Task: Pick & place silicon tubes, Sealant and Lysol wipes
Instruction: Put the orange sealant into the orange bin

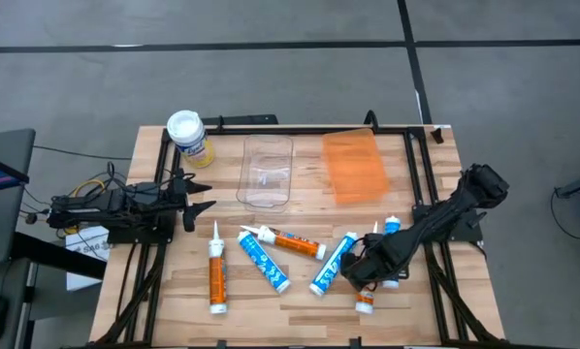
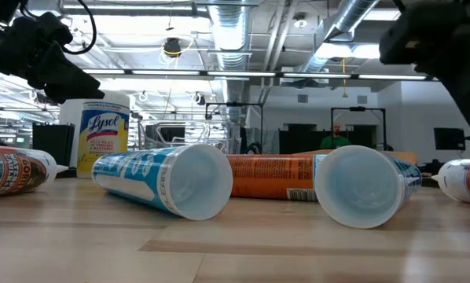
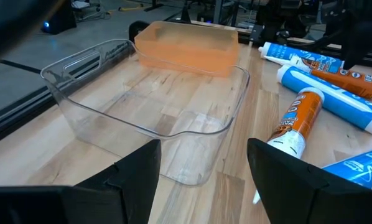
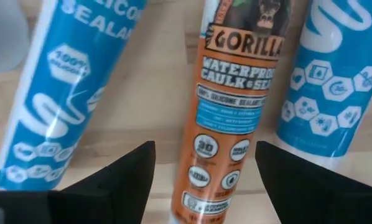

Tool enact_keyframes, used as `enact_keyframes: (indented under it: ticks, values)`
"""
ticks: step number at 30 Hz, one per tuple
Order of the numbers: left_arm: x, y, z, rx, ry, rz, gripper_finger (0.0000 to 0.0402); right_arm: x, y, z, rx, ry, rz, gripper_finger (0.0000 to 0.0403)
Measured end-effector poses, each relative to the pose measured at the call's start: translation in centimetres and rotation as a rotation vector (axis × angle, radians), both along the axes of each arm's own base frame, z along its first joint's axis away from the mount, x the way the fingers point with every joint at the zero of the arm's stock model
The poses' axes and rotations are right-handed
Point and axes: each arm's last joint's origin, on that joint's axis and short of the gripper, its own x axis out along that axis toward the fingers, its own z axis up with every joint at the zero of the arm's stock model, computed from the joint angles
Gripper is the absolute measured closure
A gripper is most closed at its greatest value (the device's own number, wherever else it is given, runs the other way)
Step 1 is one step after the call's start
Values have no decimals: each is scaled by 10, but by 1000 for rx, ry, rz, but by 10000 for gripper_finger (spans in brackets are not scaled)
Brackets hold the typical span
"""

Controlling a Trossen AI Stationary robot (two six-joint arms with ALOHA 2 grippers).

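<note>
Six sealant tubes on the wooden tabletop (image 1: 300,296): three orange, three blue. One orange tube (image 1: 215,271) lying alone toward the left side, a blue tube (image 1: 264,260) and a second orange tube (image 1: 294,241) crossing near the middle, another blue tube (image 1: 333,264) just right of those. A third orange tube (image 4: 226,118) directly under the right gripper (image 1: 366,276), flanked by blue tubes on both sides in the right wrist view; a last blue tube (image 1: 391,229) showing past the right arm.

One Lysol wipes canister (image 1: 189,137), upright at the far left corner, white lid, yellow label reading "Lysol" in the low view. One clear plastic bin (image 1: 267,171) and one orange bin (image 1: 354,166) side by side at the far edge, apart.

Right gripper lowered over the third orange tube, fingers (image 4: 120,177) spread to either side of it, nothing clamped. Left gripper (image 1: 199,204) at the left edge beside the canister, facing the clear bin, fingers parted and holding nothing.

Readable on the third orange tube: "GORILLA", "WATERPROOF CAULK & SEAL". On a blue tube: "SEALANT", "100%".
</note>
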Motion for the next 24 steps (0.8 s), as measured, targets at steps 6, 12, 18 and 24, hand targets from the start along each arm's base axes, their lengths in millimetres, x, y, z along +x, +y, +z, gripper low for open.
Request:
enact_keyframes:
  ticks: [6,12,18,24]
  values:
    - [0,0,0,0,0,0,170,-1,-3,-7,-9,20,-20,132]
    - [0,0,0,0,0,0,170,-3,-6,-11,-19,35,-28,132]
    - [0,0,0,0,0,0,170,-1,-8,-11,-20,35,-35,132]
    - [0,0,0,0,0,0,170,6,-7,-25,-15,71,-36,132]
